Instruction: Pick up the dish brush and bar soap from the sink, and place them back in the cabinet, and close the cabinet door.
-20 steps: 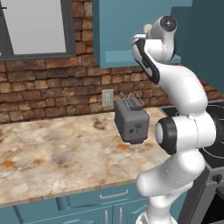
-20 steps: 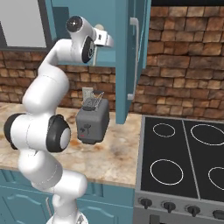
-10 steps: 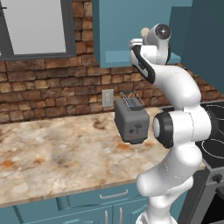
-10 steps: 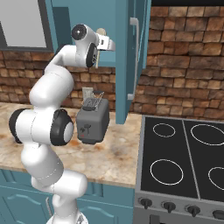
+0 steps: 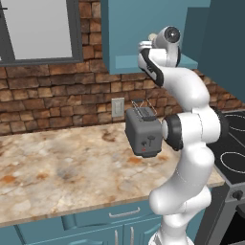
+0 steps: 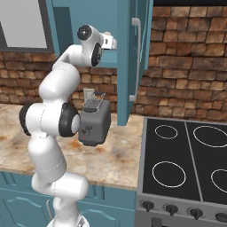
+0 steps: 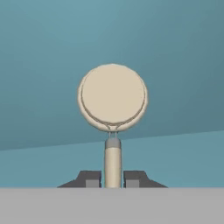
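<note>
From the left base view, the white robot arm reached high up to the teal-blue wall cabinet [image 5: 143, 36]. Its gripper [image 5: 146, 45] was right at the cabinet's bottom edge, and a small bit of cream showed just beside it. It was too small to tell what it was. Below the arm stood a dark grey metal toaster [image 5: 143, 134] on the speckled stone counter [image 5: 62, 167]. The toaster sat near the red brick wall [image 5: 57, 100], next to a pale wall socket [image 5: 117, 107]. A grey window [image 5: 38, 28] was up on the left. A black stove top [image 5: 232, 148] lay to the right of the arm.

From the right base view, the gripper [image 6: 111, 42] pointed into the open cabinet [image 6: 126, 26]. The teal-blue cabinet door [image 6: 139, 57] with its slim silver handle [image 6: 135, 57] stood swung out, just to the right of the hand. The toaster [image 6: 94, 122] was under the hand, down on the counter [image 6: 106, 164]. The stove top [image 6: 186, 164] with white rings was on the right.

From the hand view, the two dark finger tips [image 7: 93, 178] were squeezed together on the thin tan handle of the dish brush [image 7: 113, 98]. The brush's round cream head stuck out past the fingers. Behind it were the teal back wall and the teal shelf floor of the cabinet [image 7: 175, 157]. Nothing stood between the brush and the shelf.
</note>
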You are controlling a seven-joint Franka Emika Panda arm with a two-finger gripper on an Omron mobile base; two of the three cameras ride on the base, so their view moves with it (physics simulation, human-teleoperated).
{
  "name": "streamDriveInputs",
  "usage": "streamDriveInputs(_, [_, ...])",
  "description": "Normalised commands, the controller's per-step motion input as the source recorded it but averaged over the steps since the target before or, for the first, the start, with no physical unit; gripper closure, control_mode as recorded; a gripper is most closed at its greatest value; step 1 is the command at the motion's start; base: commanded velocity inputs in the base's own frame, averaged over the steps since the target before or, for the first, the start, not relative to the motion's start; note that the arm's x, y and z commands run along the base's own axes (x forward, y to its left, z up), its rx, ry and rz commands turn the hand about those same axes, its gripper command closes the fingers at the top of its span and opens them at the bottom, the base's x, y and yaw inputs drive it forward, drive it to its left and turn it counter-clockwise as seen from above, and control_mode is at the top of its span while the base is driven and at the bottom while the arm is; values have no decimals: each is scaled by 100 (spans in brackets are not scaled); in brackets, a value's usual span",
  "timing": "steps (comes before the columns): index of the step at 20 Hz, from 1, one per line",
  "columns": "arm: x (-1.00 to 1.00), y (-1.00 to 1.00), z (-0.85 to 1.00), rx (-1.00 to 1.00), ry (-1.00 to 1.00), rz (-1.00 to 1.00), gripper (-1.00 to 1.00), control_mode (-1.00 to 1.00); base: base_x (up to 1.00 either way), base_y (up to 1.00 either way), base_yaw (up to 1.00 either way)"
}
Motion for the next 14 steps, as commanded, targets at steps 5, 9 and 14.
streamDriveInputs(5, [50,0,0,0,0,0,100,-100,0,0,0])
streamDriveInputs(9, [43,0,0,0,0,0,100,-100,0,0,0])
streamDriveInputs(14, [32,0,-3,0,0,0,100,-100,0,0,0])
